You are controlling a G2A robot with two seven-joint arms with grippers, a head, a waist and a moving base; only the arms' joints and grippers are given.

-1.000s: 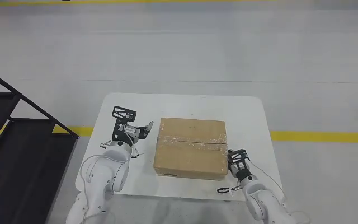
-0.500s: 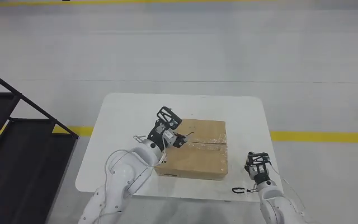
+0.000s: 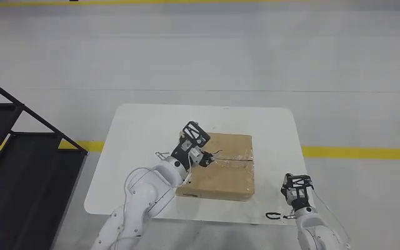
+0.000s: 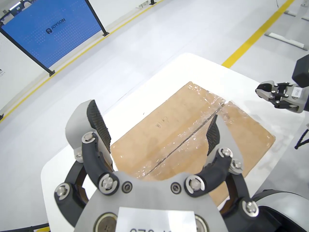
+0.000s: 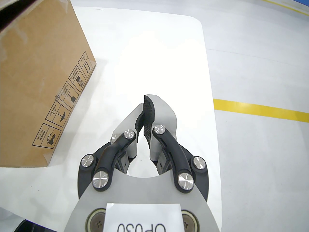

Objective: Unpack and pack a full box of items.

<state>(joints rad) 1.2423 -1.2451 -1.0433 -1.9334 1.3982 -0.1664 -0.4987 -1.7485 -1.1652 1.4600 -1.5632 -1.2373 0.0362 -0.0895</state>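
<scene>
- Top view: the box sits near the middle of the white tabletop. Its flaps are closed and taped, so by my reading nothing has been unpacked yet.
- The left end effector hangs over the box's top, above the middle seam and nearer the end on the left arm's side. That is the sensible place to be if the seam is to be opened first.
- The right end effector is off the box's opposite end, apart from the cardboard. This probably leaves the lid free for the other arm.
- Left wrist view: the left end effector's fingers are spread wide with nothing between them. The clear tape along the box's seam runs under the gap. I take the spread as readiness to catch a tape end or flap edge. I cannot tell whether either pad touches the box.
- Right wrist view: the right end effector's fingers are pressed together on nothing. The box's end wall, with its printed handling symbols, stands just beside it, and a strip of bare tabletop lies between them.
- Closed fingers this near the wall would suit bracing or nudging the box while the lid is worked. They could also simply be parked there.
- The next move calls for care: tape stretched over cardboard is slick, and pulling it may drag the whole box.
</scene>
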